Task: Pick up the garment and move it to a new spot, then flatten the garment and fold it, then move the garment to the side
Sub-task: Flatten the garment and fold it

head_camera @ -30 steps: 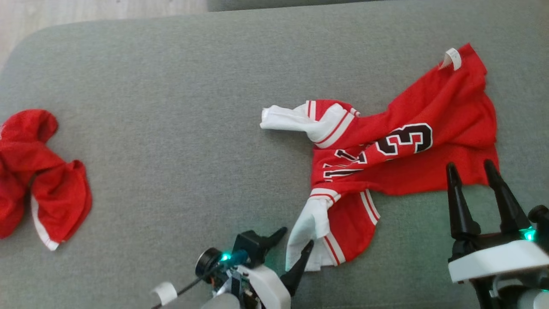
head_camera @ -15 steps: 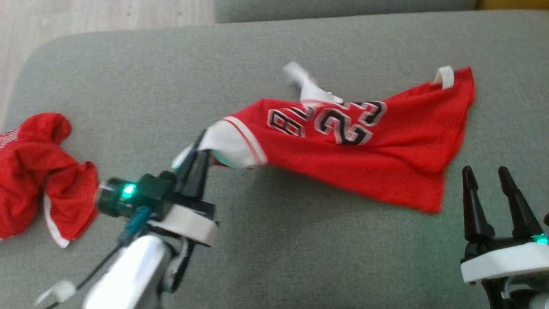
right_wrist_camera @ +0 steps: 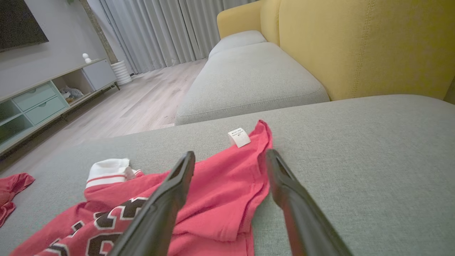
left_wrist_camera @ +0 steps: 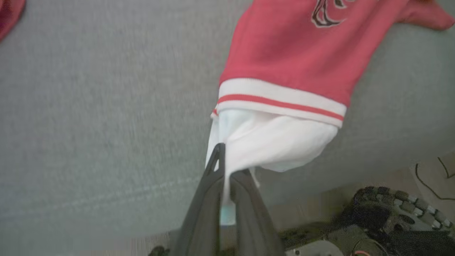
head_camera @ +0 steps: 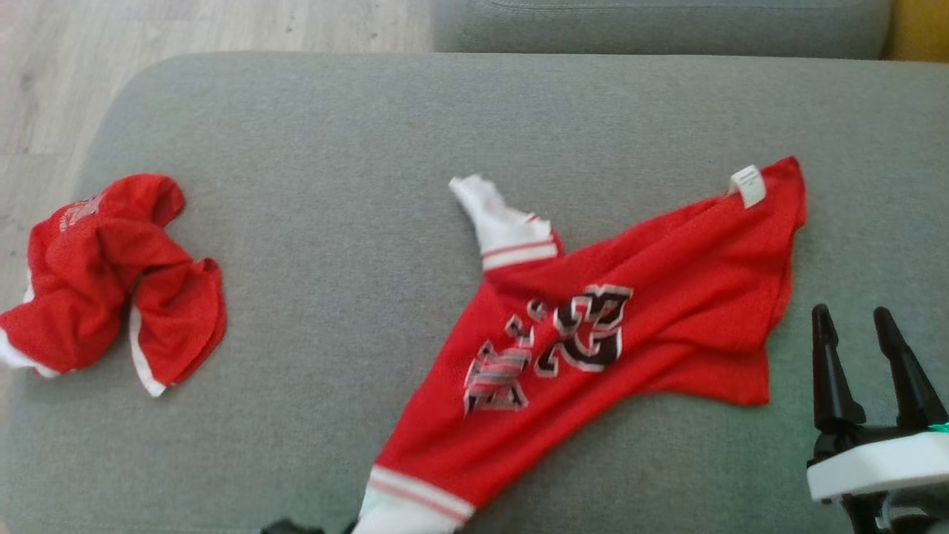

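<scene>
Left wrist view: left tool (left_wrist_camera: 229, 160) tight on white sleeve (left_wrist_camera: 273, 142) of garment (left_wrist_camera: 284, 53); right tool (head_camera: 851, 311) wide, empty.

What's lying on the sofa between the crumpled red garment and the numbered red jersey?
Nothing: the head view shows bare grey sofa cushion between the crumpled red garment and the jersey.

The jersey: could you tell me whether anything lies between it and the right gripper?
Nothing visible does. The open right gripper hovers beside the jersey, only bare grey cushion between them. The left gripper is shut on its white sleeve.
</scene>
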